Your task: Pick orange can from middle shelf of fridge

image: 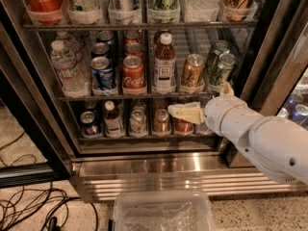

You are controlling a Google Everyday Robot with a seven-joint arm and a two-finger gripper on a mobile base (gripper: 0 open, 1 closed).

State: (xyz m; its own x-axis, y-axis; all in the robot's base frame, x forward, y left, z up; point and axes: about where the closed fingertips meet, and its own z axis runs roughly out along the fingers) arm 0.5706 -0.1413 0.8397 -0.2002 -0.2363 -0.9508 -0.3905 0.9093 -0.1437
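The orange can (192, 72) stands upright on the middle shelf (120, 98) of the fridge (154, 166), right of centre, between a brown tea bottle (164, 64) and two green cans (219, 65). My gripper (198, 98) comes in from the right on a white arm, just below and in front of the can and level with the shelf's front rail. One cream finger (185, 113) points left in front of the lower shelf, and the other fingertip (225, 88) shows above the wrist. The gripper is open, empty and not touching the can.
A red Coca-Cola can (133, 74), blue cans (102, 70) and a water bottle (67, 70) share the middle shelf. More cans sit on the shelves above and below. The silver door frame (275, 57) stands at the right. A clear plastic bin (163, 211) and cables (29, 210) lie on the floor.
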